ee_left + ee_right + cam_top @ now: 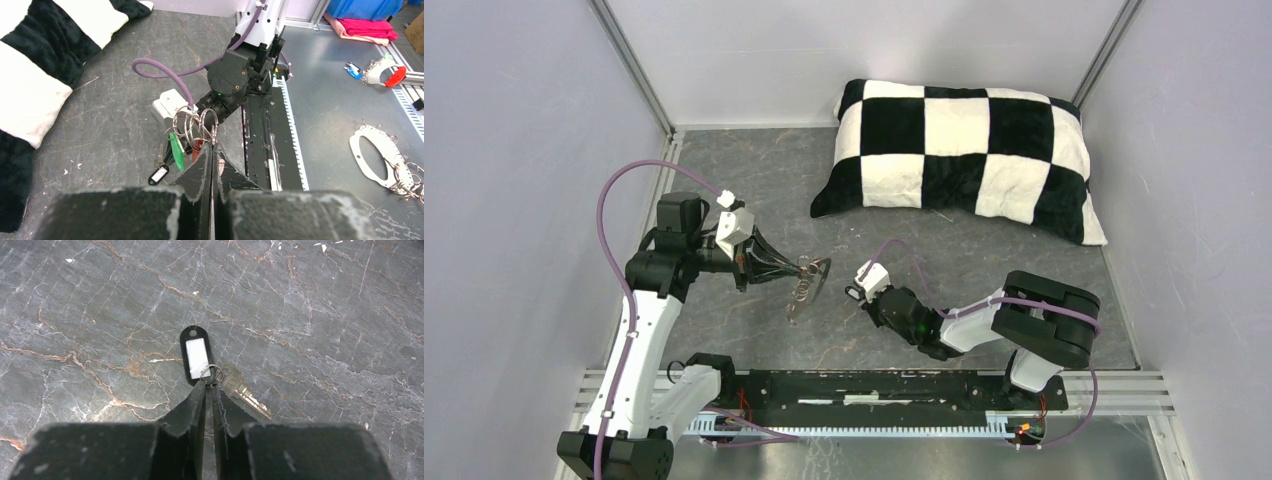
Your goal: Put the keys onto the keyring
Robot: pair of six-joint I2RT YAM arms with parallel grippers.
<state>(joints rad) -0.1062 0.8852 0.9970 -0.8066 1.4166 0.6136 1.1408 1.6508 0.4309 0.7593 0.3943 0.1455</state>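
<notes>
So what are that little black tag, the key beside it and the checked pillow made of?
The black tag looks like smooth moulded plastic, with a white insert that is probably paper. The key and the small ring seem to be metal: pale and shiny, and the key has cut teeth. The checked pillow looks like plush fabric, with a fuzzy surface and soft edges.

both arms are wearing one livery: the left arm (652,340) is showing a long white shell between black joint housings, while the right arm (1064,340) is showing bulkier black links and one white segment. a purple cable (606,205) is running along each, ending at a white camera block (736,225). a green light (218,93) is glowing on the right wrist housing. the left hand (212,150) and right hand (209,384) are showing matte black wedge fingers (edges scuffed pale grey).
</notes>
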